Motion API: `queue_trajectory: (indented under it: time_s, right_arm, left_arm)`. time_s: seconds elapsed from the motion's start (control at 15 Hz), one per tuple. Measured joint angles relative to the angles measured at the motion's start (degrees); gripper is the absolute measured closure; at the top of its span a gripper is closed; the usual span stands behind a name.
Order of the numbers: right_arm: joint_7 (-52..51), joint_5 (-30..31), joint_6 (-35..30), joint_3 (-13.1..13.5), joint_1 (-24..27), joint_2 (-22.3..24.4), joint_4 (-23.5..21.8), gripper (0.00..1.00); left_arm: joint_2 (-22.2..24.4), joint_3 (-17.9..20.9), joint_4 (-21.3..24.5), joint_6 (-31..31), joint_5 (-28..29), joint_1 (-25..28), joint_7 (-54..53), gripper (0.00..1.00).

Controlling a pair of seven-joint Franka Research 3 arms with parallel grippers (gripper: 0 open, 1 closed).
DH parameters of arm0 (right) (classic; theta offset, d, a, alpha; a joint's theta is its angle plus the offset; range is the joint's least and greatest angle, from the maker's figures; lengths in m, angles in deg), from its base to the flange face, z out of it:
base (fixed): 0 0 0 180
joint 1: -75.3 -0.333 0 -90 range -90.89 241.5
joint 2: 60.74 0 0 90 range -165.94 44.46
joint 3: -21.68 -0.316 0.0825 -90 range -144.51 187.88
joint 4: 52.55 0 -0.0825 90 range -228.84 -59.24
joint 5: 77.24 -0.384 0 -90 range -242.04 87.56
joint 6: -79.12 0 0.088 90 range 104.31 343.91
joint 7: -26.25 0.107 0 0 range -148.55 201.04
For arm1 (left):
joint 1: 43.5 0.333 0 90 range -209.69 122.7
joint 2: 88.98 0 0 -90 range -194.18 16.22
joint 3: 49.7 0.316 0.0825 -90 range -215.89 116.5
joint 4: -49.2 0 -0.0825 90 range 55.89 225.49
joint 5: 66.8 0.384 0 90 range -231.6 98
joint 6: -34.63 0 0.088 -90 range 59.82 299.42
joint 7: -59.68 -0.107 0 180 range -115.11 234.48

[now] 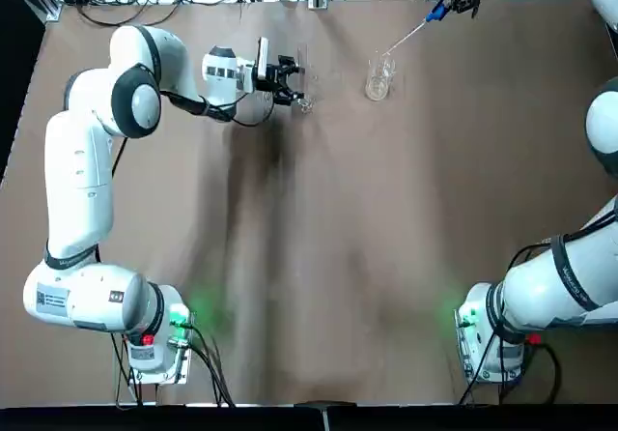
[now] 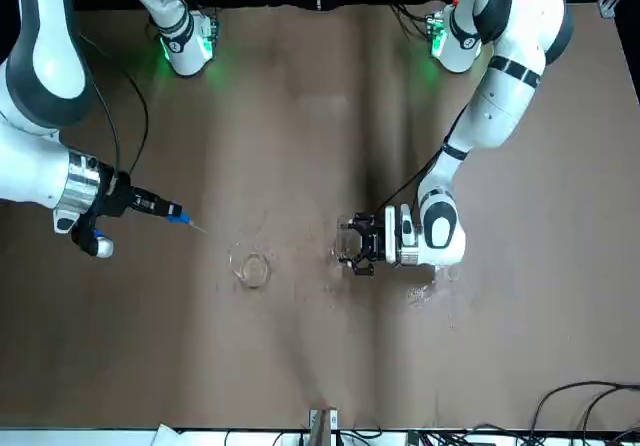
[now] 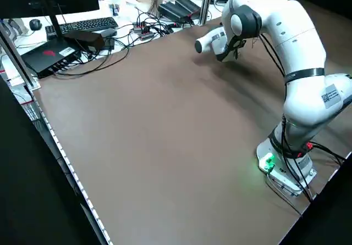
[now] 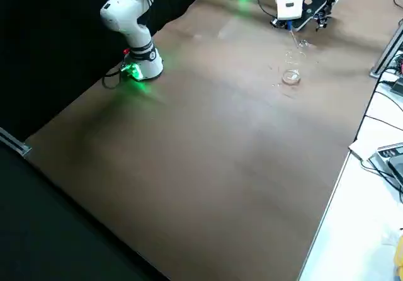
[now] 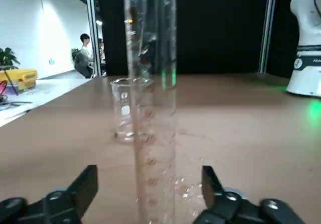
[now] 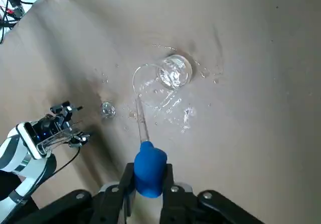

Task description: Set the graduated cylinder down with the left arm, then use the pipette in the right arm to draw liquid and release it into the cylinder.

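Top view: left arm (image 1: 97, 160) outstretched, fingers (image 1: 289, 69) apart by graduated cylinder (image 1: 304, 103).

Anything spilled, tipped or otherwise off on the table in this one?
Possibly. Clear glints like droplets lie on the table around the beaker in the right wrist view, suggesting spilled liquid. The graduated cylinder stands upright between the open left gripper's fingers.

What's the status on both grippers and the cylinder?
Left gripper open, fingers either side of the standing cylinder. Right gripper shut on pipette, above the beaker. Nothing in the way.
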Motion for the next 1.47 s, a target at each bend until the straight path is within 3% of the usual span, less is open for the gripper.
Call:
queue_trajectory:
  time_s: [0.13, 0.47, 0.8, 1.47]
  right_arm:
    - [0.0, 0.0, 0.0, 0.0, 0.0, 0.0, 0.3, 0.74]
    - [0.0, -0.1, -0.2, 0.0, 0.5, 0.0, 0.9, 0.74]
    - [0.0, -1.9, -1.2, 0.0, 0.5, 0.0, 1.5, 0.74]
    - [0.0, -5.9, -2.2, -1.0, 0.3, 0.0, 1.7, 0.74]
  left_arm:
    - [0.0, 1.3, -0.1, 0.3, 0.0, 0.2, 0.5, 0.01]
    - [0.1, 5.9, -0.1, 0.4, 1.6, 1.3, 7.1, 0.01]
    - [3.0, 6.5, -0.1, 0.2, 17.2, 7.5, 25.0, 0.01]
    - [14.7, 6.2, -1.2, -3.8, 45.2, 17.2, 56.6, 0.01]
